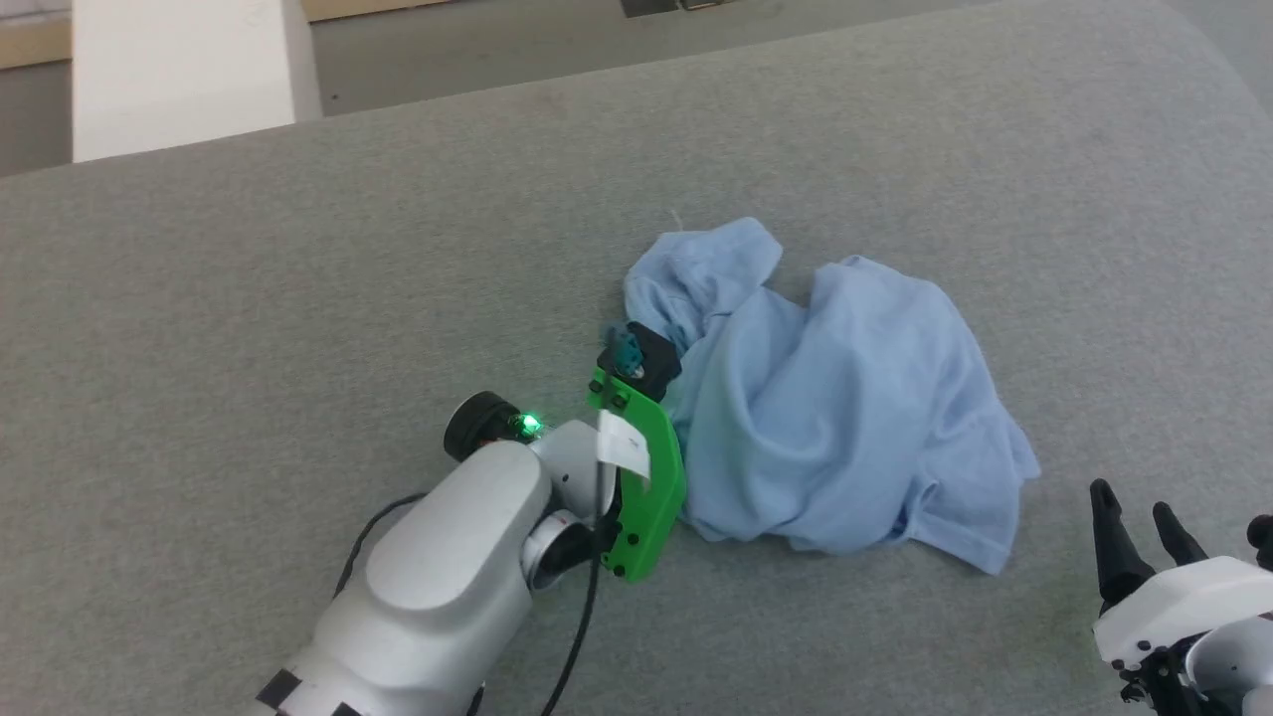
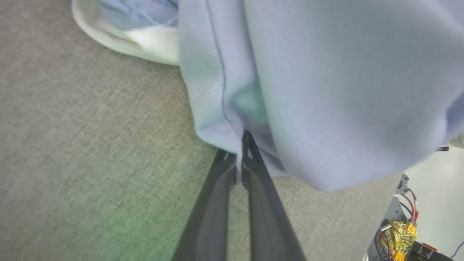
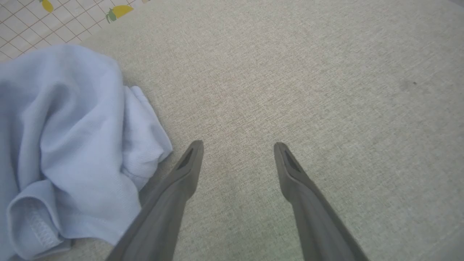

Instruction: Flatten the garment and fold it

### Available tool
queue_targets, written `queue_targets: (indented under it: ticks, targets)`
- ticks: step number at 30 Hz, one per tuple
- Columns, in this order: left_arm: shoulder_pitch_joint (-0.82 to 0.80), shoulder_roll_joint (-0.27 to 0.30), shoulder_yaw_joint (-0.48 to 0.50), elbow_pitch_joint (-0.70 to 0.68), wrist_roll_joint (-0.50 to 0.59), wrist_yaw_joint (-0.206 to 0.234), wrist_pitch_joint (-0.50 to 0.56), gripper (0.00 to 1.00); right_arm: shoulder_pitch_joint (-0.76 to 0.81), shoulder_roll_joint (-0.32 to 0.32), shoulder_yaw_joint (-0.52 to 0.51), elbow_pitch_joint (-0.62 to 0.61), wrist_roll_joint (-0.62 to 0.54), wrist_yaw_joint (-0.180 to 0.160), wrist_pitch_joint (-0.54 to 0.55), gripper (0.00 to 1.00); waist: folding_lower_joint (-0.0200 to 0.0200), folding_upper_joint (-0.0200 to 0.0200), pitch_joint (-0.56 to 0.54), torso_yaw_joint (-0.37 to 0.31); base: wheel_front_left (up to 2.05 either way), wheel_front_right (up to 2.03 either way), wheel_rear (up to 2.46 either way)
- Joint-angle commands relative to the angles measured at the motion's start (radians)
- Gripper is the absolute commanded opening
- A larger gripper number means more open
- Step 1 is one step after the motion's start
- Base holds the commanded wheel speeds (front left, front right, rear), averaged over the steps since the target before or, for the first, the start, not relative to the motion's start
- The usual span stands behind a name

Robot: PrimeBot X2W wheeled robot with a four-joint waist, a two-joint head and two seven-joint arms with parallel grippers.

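The garment (image 1: pixel 835 398) is a crumpled light-blue heap in the middle of the grey cloth surface (image 1: pixel 298 298). My left gripper (image 2: pixel 239 152) is shut on the garment (image 2: pixel 326 90), pinching a fold of its blue edge between the two dark fingers; a white patch (image 2: pixel 145 43) of it shows above. In the head view the left arm, with its green wrist bracket (image 1: pixel 646 467), reaches into the heap's left side, fingertips hidden in the cloth. My right gripper (image 3: pixel 237 146) is open over bare surface, the garment (image 3: pixel 65 145) just to its left; from the head it shows at lower right (image 1: pixel 1144 507).
A white box (image 1: pixel 184 70) stands beyond the far left edge of the surface. A black cable (image 1: pixel 577 617) trails from the left arm. A white grid pattern with a lemon print (image 3: pixel 54 18) lies past the surface in the right wrist view.
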Motion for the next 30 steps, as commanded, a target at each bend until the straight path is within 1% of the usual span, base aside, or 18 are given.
queue_targets:
  ticks: [1,5,6,9,14,18,21,24,26,27,30]
  targets:
    - [0.022,0.004,0.016,0.0,-0.031,-0.002,-0.019,0.0,-0.024,0.0,0.003,0.004,-0.007,-0.001,-0.002,1.0,0.0,0.0045,-0.017,0.032,0.0,0.0,0.0]
    - [0.015,0.008,0.106,-0.055,-0.092,0.008,-0.098,0.0,-0.028,0.0,-0.01,0.008,-0.026,-0.001,0.007,1.0,0.0,0.0045,-0.046,0.08,0.0,0.0,0.0]
    - [0.01,0.02,0.165,-0.091,-0.121,0.026,-0.142,0.0,-0.028,0.0,-0.018,0.009,-0.036,-0.001,0.017,1.0,0.0,0.0045,-0.069,0.113,0.0,0.0,0.0]
    - [0.016,0.047,0.236,-0.137,-0.15,0.056,-0.188,0.0,-0.027,0.0,-0.024,0.008,-0.048,-0.001,0.034,1.0,0.0,0.0045,-0.098,0.156,0.0,0.0,0.0]
    - [0.092,0.112,0.364,-0.2,-0.197,0.14,-0.251,0.0,-0.022,0.0,-0.026,0.006,-0.063,-0.001,0.059,1.0,0.0,0.0045,-0.149,0.226,0.0,0.0,0.0]
    - [0.229,0.179,0.471,-0.238,-0.24,0.227,-0.281,0.0,-0.012,0.0,-0.025,0.0,-0.074,-0.001,0.08,1.0,0.0,0.0045,-0.181,0.277,0.0,0.0,0.0]
    - [0.357,0.219,0.537,-0.255,-0.271,0.286,-0.289,0.0,-0.013,0.0,-0.014,-0.006,-0.077,-0.001,0.09,1.0,0.0,0.0045,-0.189,0.298,0.0,0.0,0.0]
    - [0.503,0.238,0.602,-0.263,-0.312,0.343,-0.3,0.0,-0.018,0.0,0.002,-0.007,-0.076,-0.001,0.098,1.0,0.0,0.0045,-0.189,0.31,0.0,0.0,0.0]
    - [0.587,0.236,0.627,-0.26,-0.34,0.365,-0.297,0.0,-0.018,0.0,0.01,-0.005,-0.074,-0.001,0.1,1.0,0.0,0.0045,-0.19,0.316,0.0,0.0,0.0]
    - [0.625,0.231,0.629,-0.259,-0.353,0.368,-0.289,0.0,-0.017,0.0,0.013,-0.004,-0.073,-0.001,0.1,1.0,0.0,0.0045,-0.189,0.318,0.0,0.0,0.0]
    - [0.683,0.212,0.622,-0.258,-0.381,0.362,-0.27,0.0,-0.014,0.0,0.017,0.002,-0.073,-0.001,0.102,1.0,0.0,0.0045,-0.19,0.328,0.0,0.0,0.0]
